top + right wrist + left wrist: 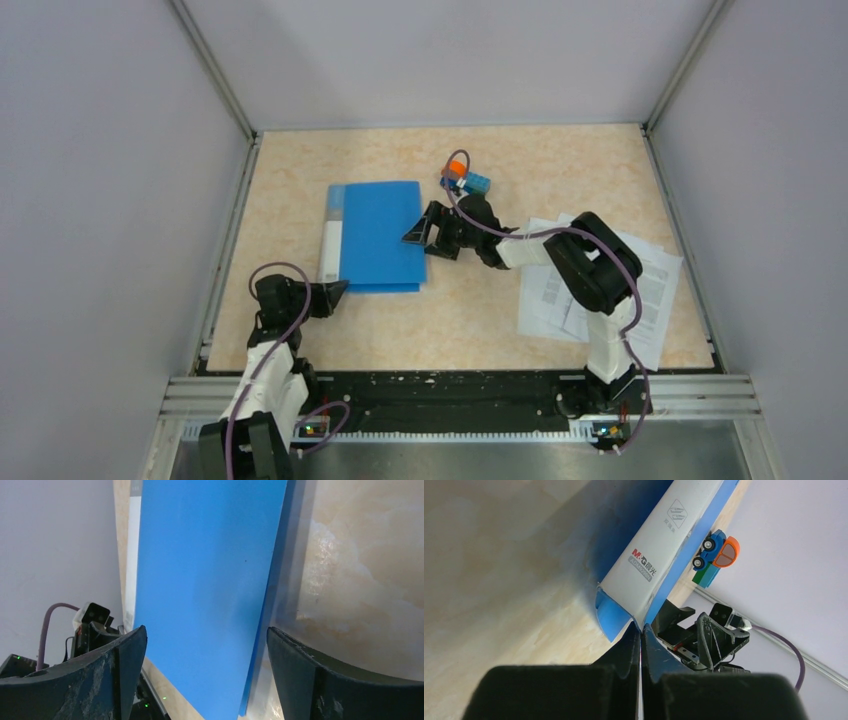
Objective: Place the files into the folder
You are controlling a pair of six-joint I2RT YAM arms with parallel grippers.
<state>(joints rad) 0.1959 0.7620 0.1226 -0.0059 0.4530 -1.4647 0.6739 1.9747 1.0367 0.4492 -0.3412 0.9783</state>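
Note:
The blue folder (375, 238) lies closed on the table with its pale spine strip (332, 240) on the left. My left gripper (338, 291) is shut, its tips touching the spine's near corner (624, 587); the left wrist view shows the left gripper (640, 626) pinching the folder's corner between its fingers. My right gripper (418, 232) is open at the folder's right edge. In its wrist view the right gripper (205, 645) straddles that edge, one finger over the folder (205, 570), the other over bare table. The files (655, 285) lie at the right, partly under the right arm.
A small blue-and-orange toy truck (468, 178) stands just behind the right gripper and also shows in the left wrist view as the truck (716, 552). Grey walls close in the table on three sides, with a metal rail along the near edge (450, 385).

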